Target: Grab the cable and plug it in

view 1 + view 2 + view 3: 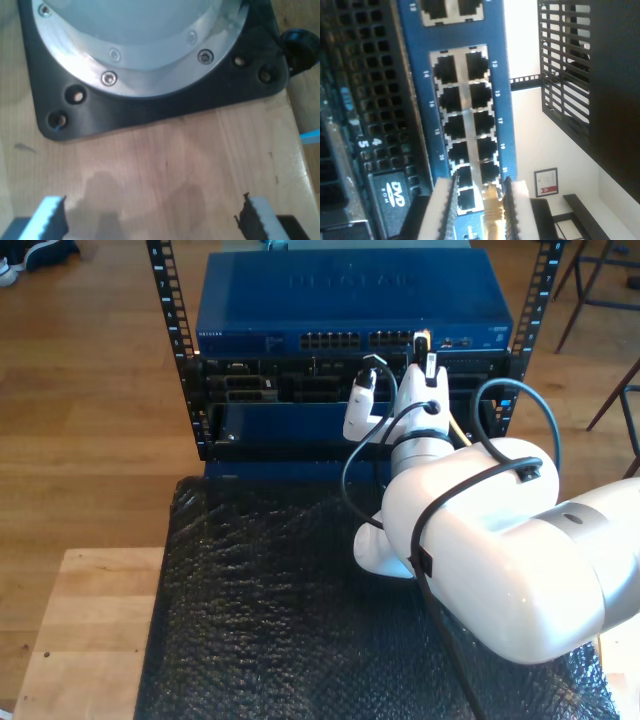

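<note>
The blue network switch [350,300] sits on top of a black rack, and its ports [465,100] face the second wrist view close up. My second gripper [479,202] is shut on the pale-yellow cable [493,207]. The cable's plug tip is right at the mouth of one port; whether it is seated I cannot tell. In the exterior view the second gripper [422,345] is pressed against the switch's port row toward the exterior view's right, and the cable [455,428] trails down behind the wrist. My first gripper [152,220] hangs open over bare wood with nothing between its fingers.
The black rack [175,330] holds a unit with a DVD drive [395,192] under the switch. Black bubbled matting [270,620] covers the wooden table [90,630]. A round arm base on a black plate [150,105] stands near my first gripper. Thick black arm cables [500,400] loop by the wrist.
</note>
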